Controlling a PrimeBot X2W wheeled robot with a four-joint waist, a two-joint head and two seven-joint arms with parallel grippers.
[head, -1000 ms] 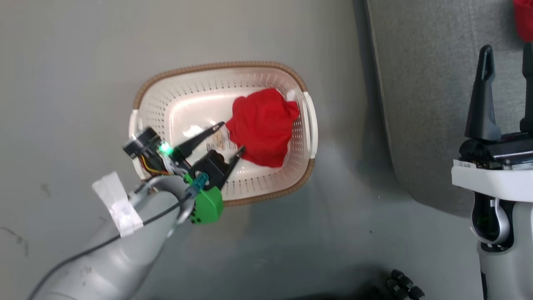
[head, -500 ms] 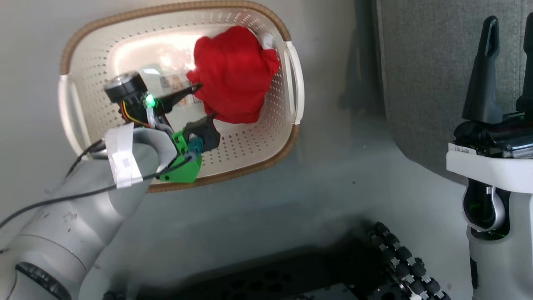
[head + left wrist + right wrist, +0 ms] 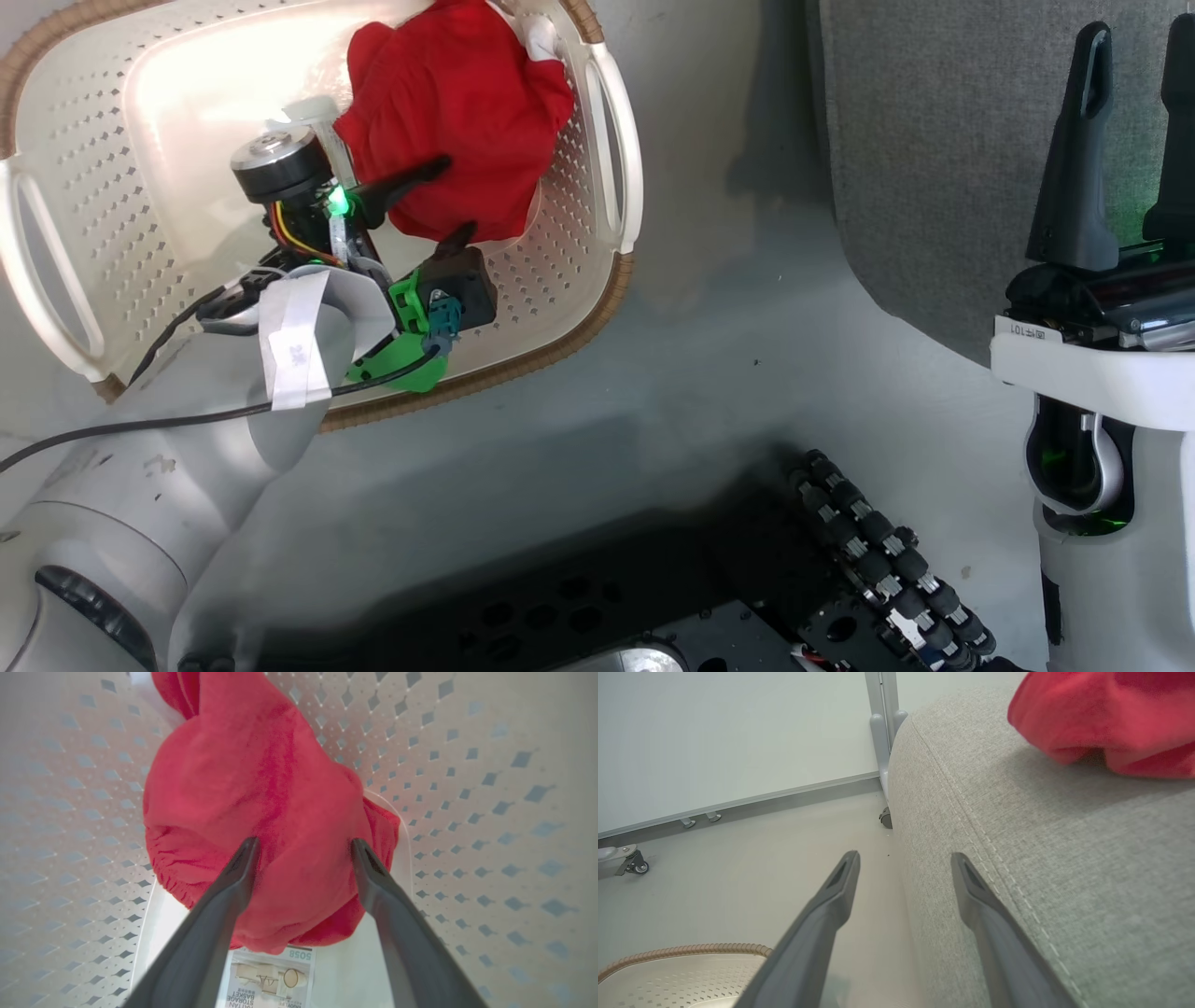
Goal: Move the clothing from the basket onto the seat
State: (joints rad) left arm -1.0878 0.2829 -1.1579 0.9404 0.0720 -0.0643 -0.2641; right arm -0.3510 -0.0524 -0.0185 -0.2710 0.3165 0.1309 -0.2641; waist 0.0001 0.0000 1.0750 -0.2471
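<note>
A bunched red piece of clothing lies at the right end of the cream basket on the floor. My left gripper reaches into the basket, open, its two fingers above a bulge of the red clothing, tips not yet touching the fabric. The left wrist view has my left gripper low over the cloth. My right gripper stands open and empty over the edge of the grey seat. In the right wrist view my right gripper spans the seat's seam, and another red garment lies on the cushion.
A label sticker lies on the basket floor beneath the cloth. My black base with its roller wheel sits close below the basket. A white panel frame on casters stands beyond the seat. Grey floor separates basket and seat.
The head camera has dropped and shifted, so the basket looks larger and higher left. My left gripper has pushed further in, from the garment's edge over it, still open. The right gripper still holds nothing.
</note>
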